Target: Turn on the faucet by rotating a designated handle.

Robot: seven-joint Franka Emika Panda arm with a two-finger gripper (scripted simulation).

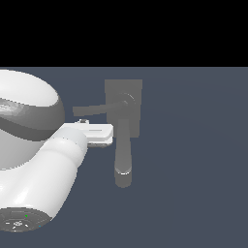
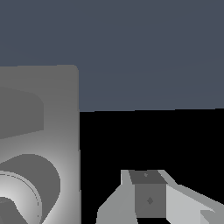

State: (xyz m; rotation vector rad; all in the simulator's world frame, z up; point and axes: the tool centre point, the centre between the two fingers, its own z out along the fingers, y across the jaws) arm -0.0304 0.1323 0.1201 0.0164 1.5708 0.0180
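Observation:
The faucet's flat grey base block (image 1: 131, 92) stands upright in the exterior view. Its rounded spout tube (image 1: 123, 155) runs down from the block toward the camera. The thin handle (image 1: 92, 109) reaches from the small round pivot (image 1: 128, 100) toward the exterior view's left. My gripper (image 1: 107, 134) sits just below the handle, its white tip right beside the spout; contact is unclear. The wrist view shows the base block (image 2: 65, 131) close up, a round part (image 2: 26, 192) of it, and one finger (image 2: 148, 197). The finger gap is hidden.
My glossy white arm (image 1: 34, 145) fills the exterior view's left side, close to the camera. The faucet stands on a flat dark blue-grey ground (image 1: 193, 169).

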